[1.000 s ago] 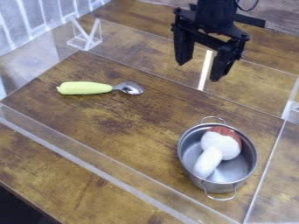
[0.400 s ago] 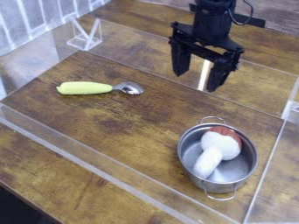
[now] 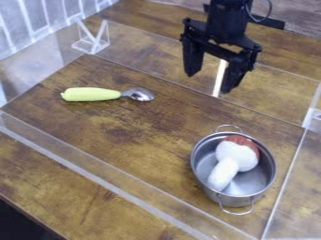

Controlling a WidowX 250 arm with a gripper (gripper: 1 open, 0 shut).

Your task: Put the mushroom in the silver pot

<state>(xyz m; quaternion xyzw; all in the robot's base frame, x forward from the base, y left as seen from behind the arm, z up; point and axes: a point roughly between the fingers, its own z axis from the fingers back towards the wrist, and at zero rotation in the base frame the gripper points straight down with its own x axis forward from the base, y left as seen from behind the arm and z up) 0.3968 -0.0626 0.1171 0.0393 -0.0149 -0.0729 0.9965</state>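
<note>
The mushroom point(image 3: 231, 159) lies on its side inside the silver pot point(image 3: 201, 174), white stem toward the front and red-brown cap toward the back. The pot stands at the front right of the wooden table. My gripper point(image 3: 215, 77) hangs well behind the pot, near the back of the table, pointing down. Its two black fingers point(image 3: 192, 61) stand apart and nothing is between them.
A metal spoon with a yellow handle point(image 3: 103, 94) lies at the left of the table. A clear plastic wall point(image 3: 150, 203) borders the front edge, and a small clear stand point(image 3: 90, 37) sits at the back left.
The gripper has shifted slightly to the left; it stays open. The mushroom and pot have not moved.
</note>
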